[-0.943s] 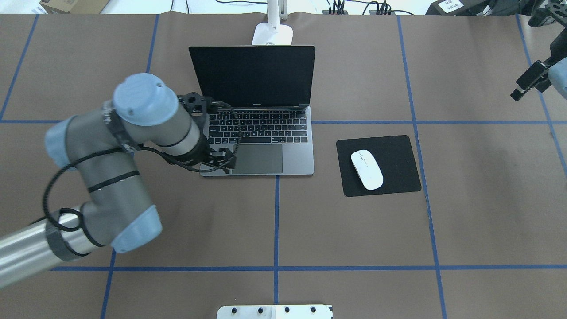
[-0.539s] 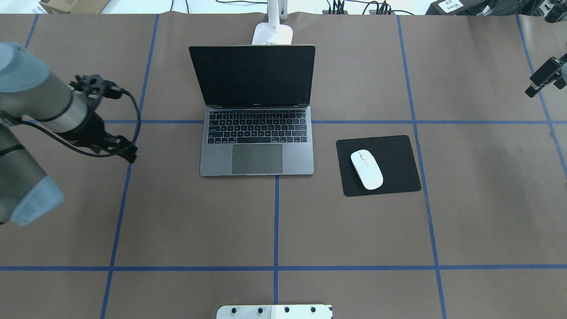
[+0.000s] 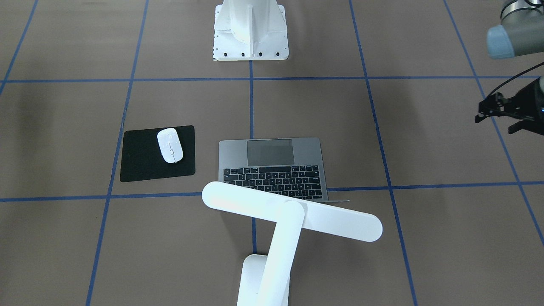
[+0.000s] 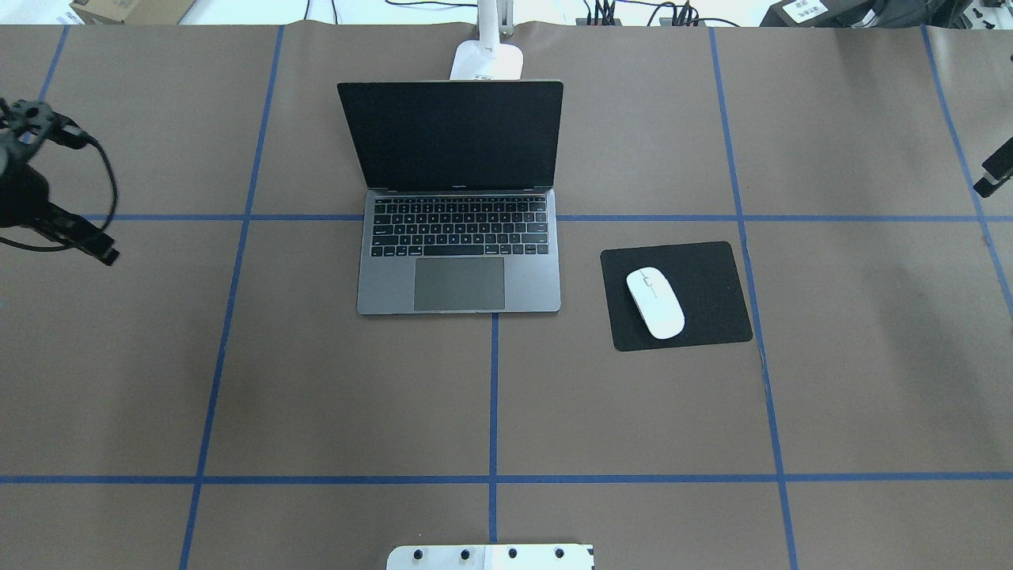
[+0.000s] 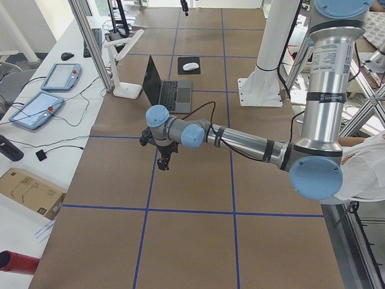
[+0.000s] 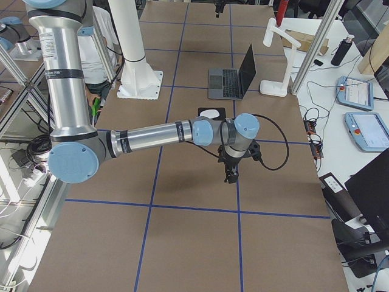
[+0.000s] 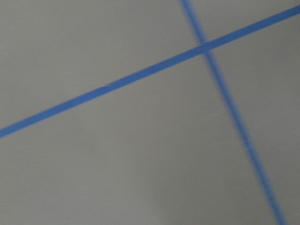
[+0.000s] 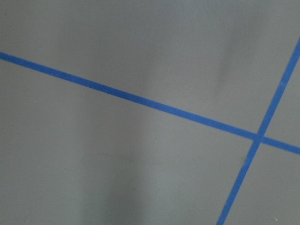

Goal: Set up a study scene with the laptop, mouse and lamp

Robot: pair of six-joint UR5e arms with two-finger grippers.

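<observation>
Left claw [image 4: 101, 249] has pulled off the laptop [image 4: 459, 269] to the counter [image 4: 316, 396] edge, right claw [image 4: 993, 172] backs out too; both empty, open or shut can't tell on either. Laptop open at ctr, mouse [image 4: 655, 303] on mat [image 4: 712, 277], lamp [image 3: 293, 216] behind. Setup prob done.

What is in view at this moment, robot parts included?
laptop: one, space-grey, open with a dark screen, mid-table.
mouse: one, white, on the mouse mat.
mouse mat: one, black, beside the laptop, towards the robot's right.
desk lamp: one, white, behind the laptop at the table's far edge.
pedestal: one, white, bolted down on the robot's side.
table: one, brown cover with a blue tape grid.
left gripper: one, black, over the table at the robot's far left.
right gripper: one, black, at the far right, mostly out of frame.
</observation>
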